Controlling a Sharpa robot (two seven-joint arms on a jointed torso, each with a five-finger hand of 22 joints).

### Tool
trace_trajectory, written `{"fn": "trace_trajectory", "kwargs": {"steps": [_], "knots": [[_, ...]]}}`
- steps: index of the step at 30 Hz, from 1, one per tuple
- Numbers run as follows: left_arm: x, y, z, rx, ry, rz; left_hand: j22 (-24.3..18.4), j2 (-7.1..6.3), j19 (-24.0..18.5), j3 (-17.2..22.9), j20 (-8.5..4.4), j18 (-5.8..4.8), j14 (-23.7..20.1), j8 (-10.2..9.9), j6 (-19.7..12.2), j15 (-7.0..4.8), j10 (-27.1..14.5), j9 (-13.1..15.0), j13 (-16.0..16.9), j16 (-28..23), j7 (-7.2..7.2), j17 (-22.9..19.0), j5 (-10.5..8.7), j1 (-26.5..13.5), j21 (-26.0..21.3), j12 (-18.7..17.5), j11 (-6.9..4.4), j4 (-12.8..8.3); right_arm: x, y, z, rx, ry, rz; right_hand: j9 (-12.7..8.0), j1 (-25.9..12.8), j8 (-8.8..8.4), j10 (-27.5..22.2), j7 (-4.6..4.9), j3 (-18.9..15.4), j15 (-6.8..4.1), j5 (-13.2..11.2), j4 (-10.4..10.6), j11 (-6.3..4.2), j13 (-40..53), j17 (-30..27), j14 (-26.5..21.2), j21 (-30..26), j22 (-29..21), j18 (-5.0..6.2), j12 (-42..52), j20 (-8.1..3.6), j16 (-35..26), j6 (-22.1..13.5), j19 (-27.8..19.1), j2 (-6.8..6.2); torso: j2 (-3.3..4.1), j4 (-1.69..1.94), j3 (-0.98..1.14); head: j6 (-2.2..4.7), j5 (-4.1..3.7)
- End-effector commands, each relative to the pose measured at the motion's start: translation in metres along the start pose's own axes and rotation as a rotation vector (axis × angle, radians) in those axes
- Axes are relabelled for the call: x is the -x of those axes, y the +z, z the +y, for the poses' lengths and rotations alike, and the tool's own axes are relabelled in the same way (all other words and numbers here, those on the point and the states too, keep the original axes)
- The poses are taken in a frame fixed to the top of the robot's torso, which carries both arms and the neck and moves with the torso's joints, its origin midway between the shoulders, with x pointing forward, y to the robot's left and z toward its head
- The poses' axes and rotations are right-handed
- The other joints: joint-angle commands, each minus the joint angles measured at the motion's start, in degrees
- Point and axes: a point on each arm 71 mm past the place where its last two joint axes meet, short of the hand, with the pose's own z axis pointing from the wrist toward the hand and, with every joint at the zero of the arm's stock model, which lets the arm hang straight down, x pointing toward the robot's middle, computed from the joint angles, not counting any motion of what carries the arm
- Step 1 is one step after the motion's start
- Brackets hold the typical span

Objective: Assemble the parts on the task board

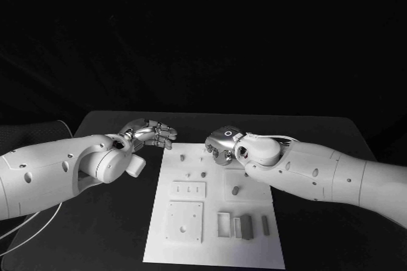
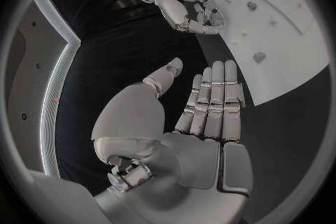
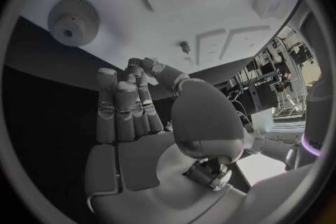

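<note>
On the black table (image 1: 110,224) lies the white board (image 1: 216,241), its long side running away from the robot. Both hands hover at the board's far end.

Left hand (image 1: 151,134): positioned over the table just beside the board's far left corner. In the left wrist view its fingers (image 2: 213,95) are extended side by side, the thumb set apart, and the palm is bare. Nothing is held in this hand.

Right hand (image 1: 224,144): positioned over the board's far end, near the middle of its width. In the right wrist view its fingers (image 3: 122,109) extend close together with the tips slightly bent, and a small ribbed part is held between thumb and fingertips. The left wrist view shows the same hand with fingers curled loosely above the board surface; whether the fingertips touch the board cannot be determined.

Parts on the board:
- A grey gear (image 3: 73,19) lies flat near the right hand, close to the board's edge.
- A dark peg (image 1: 235,190) lies mid-board, near the right forearm.
- A grey block (image 1: 246,227) lies in the near right area, beside a white rectangular frame (image 1: 224,223).
- A square plate (image 1: 185,221) with holes occupies the near left area.
- A slotted plate (image 1: 187,190) sits just beyond it.
</note>
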Motion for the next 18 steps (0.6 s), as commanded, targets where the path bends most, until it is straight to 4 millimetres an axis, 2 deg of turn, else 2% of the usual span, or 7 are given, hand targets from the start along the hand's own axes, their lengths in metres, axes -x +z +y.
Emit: {"fn": "trace_trajectory", "kwargs": {"steps": [1, 18], "knots": [[-0.002, 0.001, -0.003, -0.013, 0.001, 0.008, 0.05, -0.42, 0.12, 0.00, -0.36, 0.99, 0.24, -0.35, -0.45, 0.27, -0.43, 0.05, 0.06, -0.28, -0.04, 0.10, 0.17, 0.13, -0.22, -0.23, 0.00, 0.27, 0.004, 0.003, 0.003, 0.007, -0.012, -0.053, 0.10, 0.30, -0.17, 4.93, 0.03, 0.27, -0.47, -0.18, -0.08, -0.88, 0.62, -0.03, 0.08, 0.23, 1.06, 4.79, 0.20, -0.47, 0.19, 0.20, 0.11, -0.53, -0.01, -0.02, -0.02, 0.15, 0.13], [-0.003, 0.004, -0.004, -0.017, 0.005, 0.009, 0.08, -0.40, 0.14, 0.01, -0.37, 0.98, 0.27, -0.38, -0.46, 0.26, -0.44, 0.07, 0.09, -0.35, -0.03, 0.20, 0.17, 0.15, -0.24, -0.27, 0.01, 0.26, 0.007, 0.021, 0.006, -0.013, -0.017, -0.106, 0.19, 0.21, -0.22, 4.94, 0.06, 0.35, -0.46, -0.19, -0.05, -0.88, 0.61, -0.04, 0.10, 0.28, 1.06, 4.79, 0.16, -0.52, 0.24, 0.11, 0.19, -0.99, 0.04, 0.12, -0.04, 0.64, 0.59]]}}
